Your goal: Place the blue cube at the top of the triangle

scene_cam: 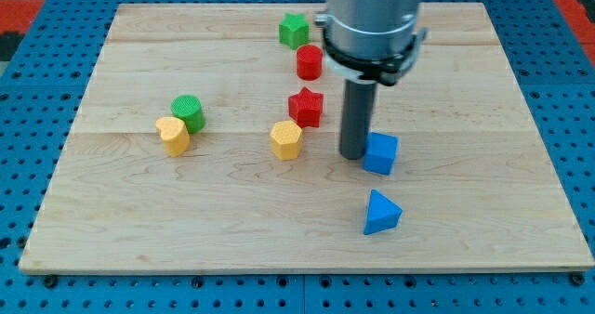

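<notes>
The blue cube (380, 153) sits right of the board's centre. The blue triangle (380, 213) lies just below it, toward the view's bottom, with a small gap between them. My tip (352, 155) rests on the board against the cube's left side. The rod rises from there to the arm's grey body at the view's top.
A red star (306, 107) and a yellow hexagon (286, 139) lie left of my tip. A red cylinder (310, 62) and a green star (294, 31) are near the top. A green cylinder (189, 112) and a yellow heart (173, 136) sit at the left.
</notes>
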